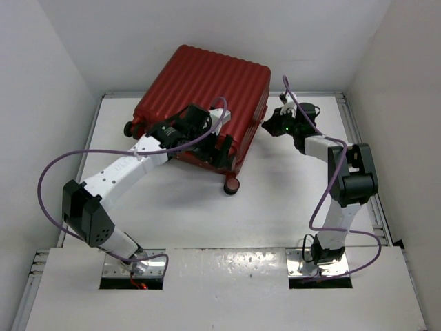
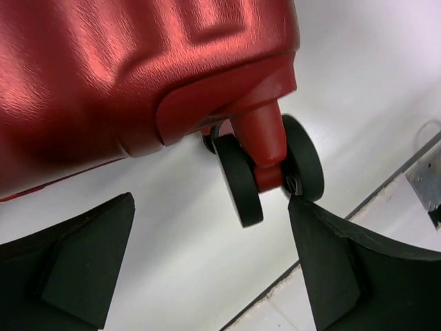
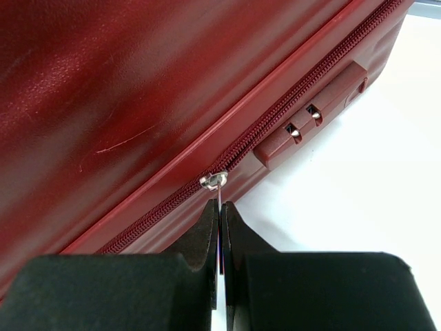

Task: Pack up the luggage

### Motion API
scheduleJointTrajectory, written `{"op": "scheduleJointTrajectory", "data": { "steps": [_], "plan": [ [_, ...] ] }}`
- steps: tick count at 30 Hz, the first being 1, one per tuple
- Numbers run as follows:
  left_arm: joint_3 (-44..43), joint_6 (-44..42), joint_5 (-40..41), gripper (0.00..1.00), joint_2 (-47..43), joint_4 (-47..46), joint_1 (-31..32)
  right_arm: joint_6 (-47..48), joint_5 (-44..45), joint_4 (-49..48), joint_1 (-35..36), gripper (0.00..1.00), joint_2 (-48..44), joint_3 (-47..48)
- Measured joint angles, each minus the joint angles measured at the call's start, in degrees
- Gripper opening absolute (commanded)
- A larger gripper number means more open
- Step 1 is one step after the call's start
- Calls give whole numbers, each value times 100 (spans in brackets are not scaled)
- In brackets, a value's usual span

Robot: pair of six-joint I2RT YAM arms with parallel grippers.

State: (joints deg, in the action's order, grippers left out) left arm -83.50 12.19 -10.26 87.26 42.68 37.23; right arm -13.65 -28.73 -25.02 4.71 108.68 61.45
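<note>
White table (image 1: 289, 200): right gripper (image 3: 219, 214) pinches the luggage's (image 3: 138, 83) zipper pull (image 3: 215, 182), left gripper (image 2: 210, 207) spread beside a wheel (image 2: 239, 183).

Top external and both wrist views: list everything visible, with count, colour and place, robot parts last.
luggage: one, dark red, ribbed, closed, lying at the table's far middle
wheels: two casters seen from above, black on red, at the corners of its near edge
zipper pull: one, silver, on the side facing the right arm
combination lock: one, dark red, beside the zipper
table: one, white
cables: two, purple, one per arm
left claw: black, open, by a wheel
right claw: black, shut on the zipper pull
</note>
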Motion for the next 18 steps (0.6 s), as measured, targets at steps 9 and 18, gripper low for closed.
{"op": "scheduleJointTrajectory", "data": {
  "steps": [9, 18],
  "plan": [
    [-251, 560, 798, 98, 136, -109, 212, -13, 26, -260, 33, 0, -37, -168],
    [-490, 686, 1078, 96, 372, -33, 396, -109, 133, -540, 39, 0, -74, -348]
  ]
}}
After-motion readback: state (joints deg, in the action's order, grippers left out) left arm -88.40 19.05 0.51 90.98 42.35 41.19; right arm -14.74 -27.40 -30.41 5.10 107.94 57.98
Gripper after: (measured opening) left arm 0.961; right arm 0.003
